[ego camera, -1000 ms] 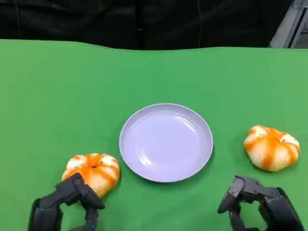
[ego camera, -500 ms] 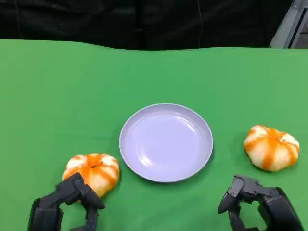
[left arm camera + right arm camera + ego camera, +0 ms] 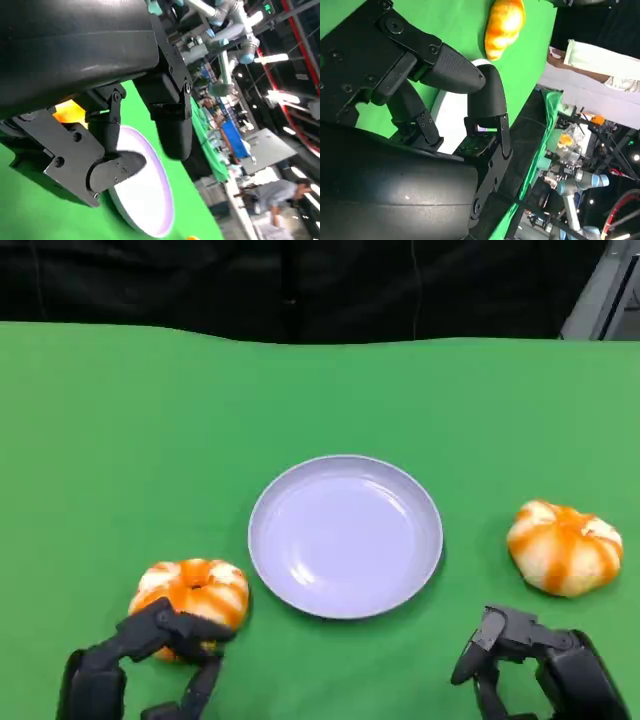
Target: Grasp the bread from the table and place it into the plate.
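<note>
lilac plate (image 3: pixel 345 536) bare, left hand (image 3: pixel 150 660) fingers above one bread (image 3: pixel 192 592), right hand (image 3: pixel 540 665) fingers curled, holding nothing

the head view is evenly and brightly lit from above; the green table (image 3: pixel 150 420) is rendered flat and saturated, with only thin soft shadows cast under the plate (image 3: pixel 345 536) and the two breads. a pale sheen is seen on the plate's inner surface. the backdrop behind the table is left almost black, with little detail. focus is sharp across the table. in the left wrist view the near black shell (image 3: pixel 65 45) is blurred and glossy, and bright ceiling lamps in the background are blown out. in the right wrist view soft highlights are caught on the shell (image 3: pixel 395 200), and the far background is dim and cluttered
</note>
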